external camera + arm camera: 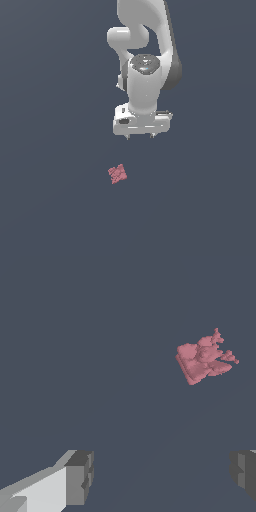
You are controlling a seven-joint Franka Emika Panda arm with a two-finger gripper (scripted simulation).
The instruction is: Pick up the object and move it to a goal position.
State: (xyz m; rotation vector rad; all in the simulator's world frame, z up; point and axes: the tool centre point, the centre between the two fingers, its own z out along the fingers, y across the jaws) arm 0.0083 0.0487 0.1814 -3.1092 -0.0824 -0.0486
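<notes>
Object (117, 174) lies alone on bare dark worktop (45, 200), toward exterior view's left of gripper (140, 136) and apart from it. Nothing grasped yet; pickup and carry to goal both left. No goal marker visible. Jaws spread wide, empty. No worktop edge or obstacle visible; open room all round.

Small pinkish-red lumpy chunk (204, 358): matt, rough, bumpy faceted surface. White smooth arm housing (145, 85): glossy, possibly plastic. Dark grey finger pads (79, 477) of white gripper (160, 476): matt, flat-faced. Slate-grey ground (50, 150): uniform, matt.
</notes>
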